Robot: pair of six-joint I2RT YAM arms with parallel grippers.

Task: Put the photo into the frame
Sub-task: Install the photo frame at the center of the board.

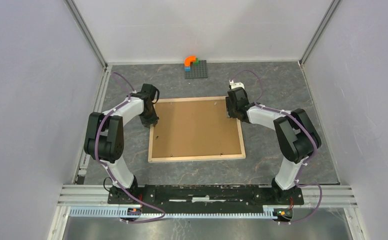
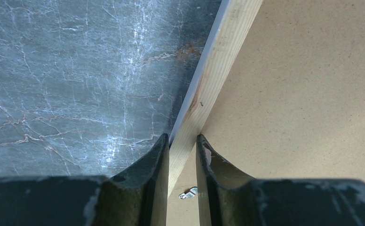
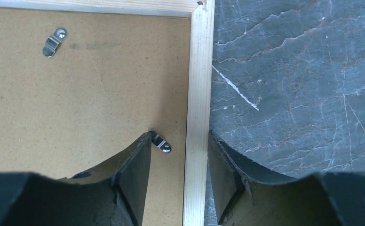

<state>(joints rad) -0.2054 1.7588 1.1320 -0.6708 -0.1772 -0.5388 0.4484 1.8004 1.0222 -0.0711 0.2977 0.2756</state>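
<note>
The pale wood frame lies flat on the table, back side up, with a plain brown backing board filling it. The photo is hidden. My left gripper is at the frame's left rail near its middle. In the left wrist view the left gripper is shut on that rail, one finger on each side. My right gripper is at the right rail near the far corner. In the right wrist view the right gripper stands open astride the rail, its inner fingertip beside a metal clip.
A small grey baseplate with orange, green and blue bricks sits at the back by the far wall. White walls close in the grey marbled table on three sides. More metal clips lie on the backing board.
</note>
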